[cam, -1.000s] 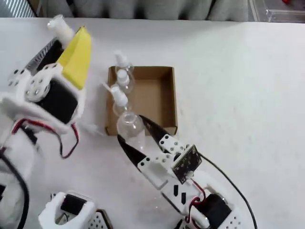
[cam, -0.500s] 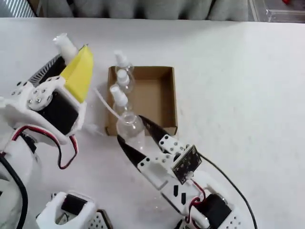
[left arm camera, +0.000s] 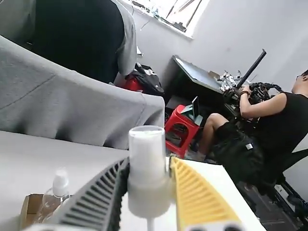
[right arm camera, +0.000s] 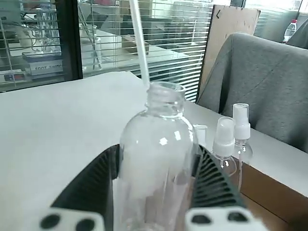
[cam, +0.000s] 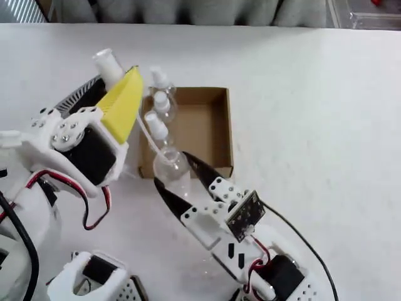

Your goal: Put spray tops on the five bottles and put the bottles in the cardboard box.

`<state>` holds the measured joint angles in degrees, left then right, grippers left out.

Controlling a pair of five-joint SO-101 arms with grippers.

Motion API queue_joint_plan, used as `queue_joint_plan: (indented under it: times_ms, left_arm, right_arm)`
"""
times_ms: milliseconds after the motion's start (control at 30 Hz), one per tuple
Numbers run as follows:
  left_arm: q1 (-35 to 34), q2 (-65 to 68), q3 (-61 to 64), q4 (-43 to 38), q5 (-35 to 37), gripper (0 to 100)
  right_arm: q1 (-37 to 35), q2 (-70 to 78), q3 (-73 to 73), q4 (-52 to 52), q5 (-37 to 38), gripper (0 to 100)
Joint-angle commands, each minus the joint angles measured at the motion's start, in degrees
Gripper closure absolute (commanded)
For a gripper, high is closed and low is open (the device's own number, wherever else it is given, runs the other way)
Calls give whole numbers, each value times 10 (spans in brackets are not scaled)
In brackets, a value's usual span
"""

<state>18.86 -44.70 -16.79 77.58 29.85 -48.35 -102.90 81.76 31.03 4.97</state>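
My right gripper (cam: pixel 170 168) is shut on a clear bottle (cam: pixel 169 162) that stands upright at the near left corner of the cardboard box (cam: pixel 202 125). The bottle's neck (right arm camera: pixel 166 92) is uncapped. My left gripper (cam: pixel 116 78) is shut on a white spray top (cam: pixel 107 61), held up and to the left of that bottle between the yellow and grey fingers (left arm camera: pixel 192 197). The top's thin dip tube (right arm camera: pixel 138 43) slants down to the bottle's mouth. Three capped bottles (cam: pixel 160 103) stand along the box's left wall, and two of them (right arm camera: pixel 231 134) are seen beyond the held bottle.
The white table (cam: pixel 313 94) has free room to the right of and behind the box. An arm's white base (cam: pixel 94 279) sits at the near left edge. Grey fabric (cam: pixel 188 11) hangs along the table's far edge.
My left gripper has carried the spray top to the right, towards the box, bringing the dip tube over the held bottle. The right arm and the bottle have kept still.
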Motion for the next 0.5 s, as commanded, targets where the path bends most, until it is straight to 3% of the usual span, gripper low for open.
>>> queue_joint_plan:
  times_ms: [0, 233, 467]
  left_arm:
    - [-34, 13, -19, -47, -21, 980]
    - [-43, 10, 21, -55, -26, 980]
    - [-40, 8, 127, -117, -24, 980]
  right_arm:
    - [-3, -5, -5, 4, 0, 984]
    - [-3, -5, -5, 4, 0, 984]
    - [-4, -5, -5, 4, 0, 984]
